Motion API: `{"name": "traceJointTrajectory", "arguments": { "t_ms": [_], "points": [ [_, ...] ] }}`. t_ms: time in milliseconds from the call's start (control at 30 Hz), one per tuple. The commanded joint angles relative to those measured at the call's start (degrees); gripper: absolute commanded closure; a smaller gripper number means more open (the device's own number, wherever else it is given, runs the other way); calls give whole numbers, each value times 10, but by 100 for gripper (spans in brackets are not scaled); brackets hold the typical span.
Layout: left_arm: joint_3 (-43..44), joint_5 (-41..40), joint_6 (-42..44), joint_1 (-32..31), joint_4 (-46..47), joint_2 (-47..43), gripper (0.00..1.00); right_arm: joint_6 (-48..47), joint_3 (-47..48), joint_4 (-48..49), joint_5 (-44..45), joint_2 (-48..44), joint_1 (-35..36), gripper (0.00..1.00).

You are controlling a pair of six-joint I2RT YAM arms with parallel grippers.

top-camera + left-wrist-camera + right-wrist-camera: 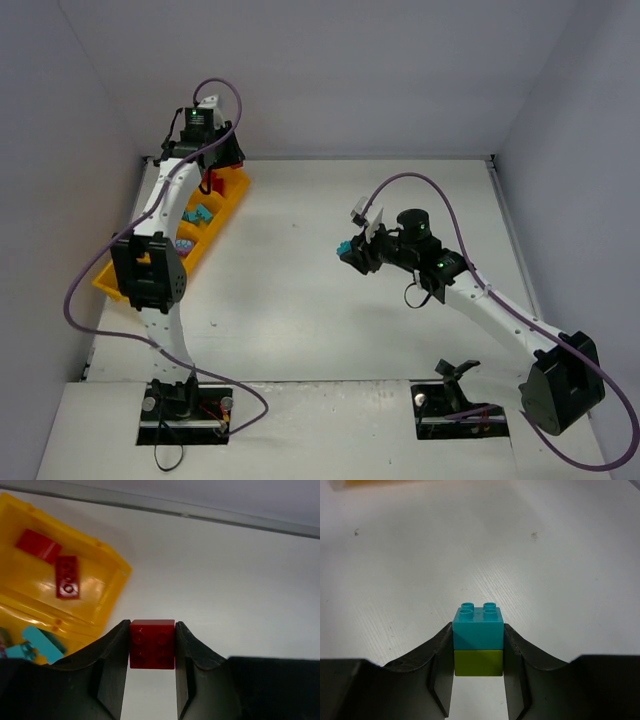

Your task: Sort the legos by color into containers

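beside tray [116,574] far end: left fingers [112,665] clamped on red brick [152,644], two reds [67,577] already binned; right fingers [442,666] clamped on teal-lime stack [478,642], unsorted.

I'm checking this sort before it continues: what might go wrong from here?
1. The red brick in the left fingers hangs over the table beside the tray, not over a compartment; released here, it would likely miss.
2. The right fingers hold a teal-and-lime stack, joined; dropped whole, it would mix colours.
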Motion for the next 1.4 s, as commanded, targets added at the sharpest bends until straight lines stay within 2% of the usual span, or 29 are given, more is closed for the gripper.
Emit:
{"name": "traceJointTrajectory", "arguments": {
  "t_ms": [0,100,167,400,500,567,700,800,933,1033,1167,1367],
  "points": [
    [70,-141,55,15,10,55,91,10,14,29,-6,-2,-3,100],
    [127,-179,79,21,10,112,87,12,16,28,-11,0,-3,100],
    [160,-206,85,24,9,143,77,14,17,28,-13,1,-3,100],
    [216,-216,100,36,-15,191,44,15,20,25,-13,4,-3,100],
    [205,-209,100,36,-18,180,35,12,25,25,-13,8,-3,100],
    [193,-196,93,34,-19,153,34,10,29,24,-14,9,-3,100],
    [106,-68,57,10,-3,60,34,-2,38,25,-13,14,-3,100],
    [12,7,22,-32,20,-24,34,-7,48,25,-11,16,-3,100],
    [-111,178,-46,-84,62,-125,34,-14,61,24,-14,10,-2,100],
    [-164,274,-101,-116,111,-169,34,-25,67,23,-14,3,-2,99],
    [-195,311,-104,-180,108,-201,34,-39,65,18,-16,-5,-2,99],
    [-239,331,-102,-219,104,-231,34,-44,67,15,-20,-26,-2,97]
  ]
}}
